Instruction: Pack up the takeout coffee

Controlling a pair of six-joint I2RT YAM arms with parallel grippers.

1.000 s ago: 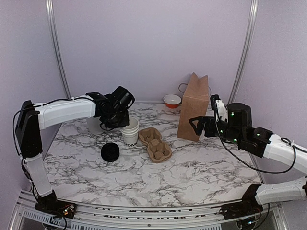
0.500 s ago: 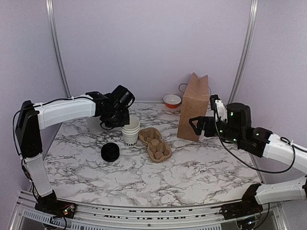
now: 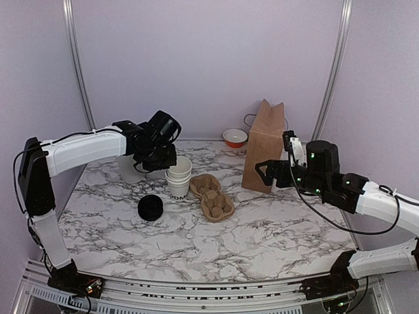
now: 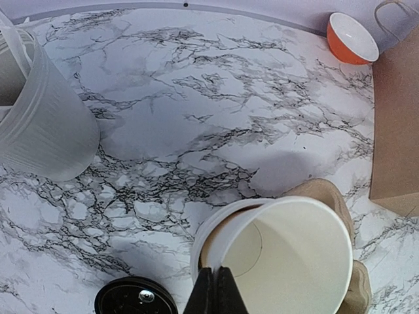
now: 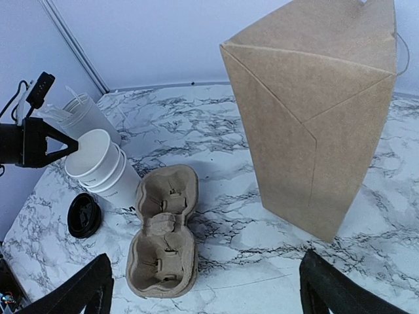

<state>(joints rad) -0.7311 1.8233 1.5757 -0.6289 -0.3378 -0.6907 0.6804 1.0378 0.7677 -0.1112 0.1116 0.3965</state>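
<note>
The takeout coffee cup, white with dark lettering, stands uncovered left of centre, beside a cardboard carrier. Its black lid lies flat on the table to its left, also seen in the left wrist view. A white cup sits nested in its mouth, tilted. My left gripper is shut on that upper cup's near rim. My right gripper hangs open above the table in front of the brown paper bag, with nothing between its fingers.
A translucent holder of utensils stands behind the cups on the left. An orange bowl sits at the back beside the upright bag. Purple walls close in the marble table on three sides.
The left gripper has shut on the upper cup's rim and risen slightly, tipping that cup. The right arm has edged a little to the left, still open.
</note>
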